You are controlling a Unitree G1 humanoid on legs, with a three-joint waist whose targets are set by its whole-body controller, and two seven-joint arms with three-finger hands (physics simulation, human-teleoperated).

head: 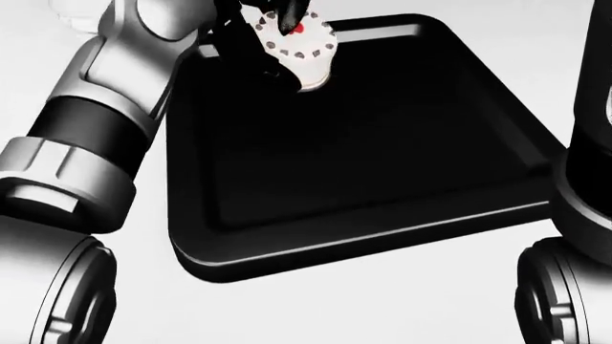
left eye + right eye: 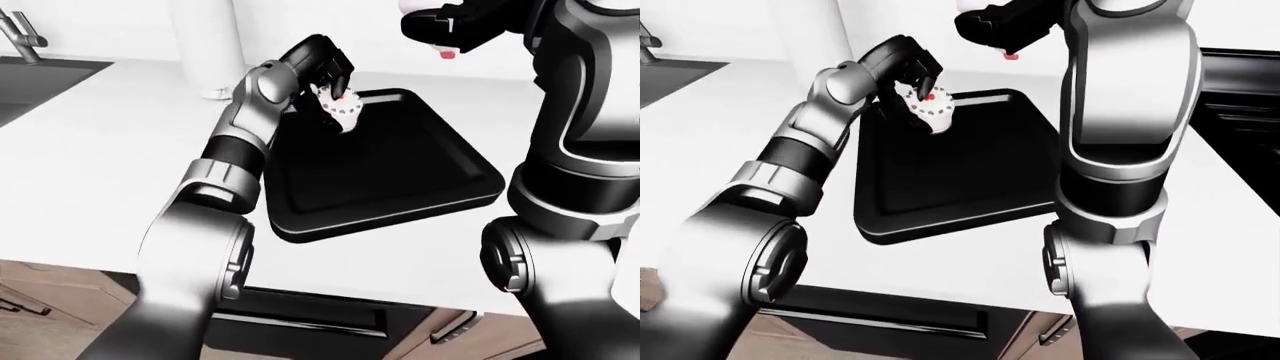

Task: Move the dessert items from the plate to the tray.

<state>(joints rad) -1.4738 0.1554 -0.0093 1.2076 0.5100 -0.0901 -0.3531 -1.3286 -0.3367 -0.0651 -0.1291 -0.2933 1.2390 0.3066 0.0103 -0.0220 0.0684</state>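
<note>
A black tray lies on the white counter. My left hand is shut on a small white cake with a red cherry and dark dots, held tilted over the tray's upper left corner. My right hand is raised high at the top of the left-eye view, shut on a pale dessert with a red spot showing below the fingers. The plate is not in view.
A sink with a faucet sits at the left of the left-eye view. A white cylinder stands on the counter above the tray. A dark cooktop lies at the right. The counter edge and cabinets run below.
</note>
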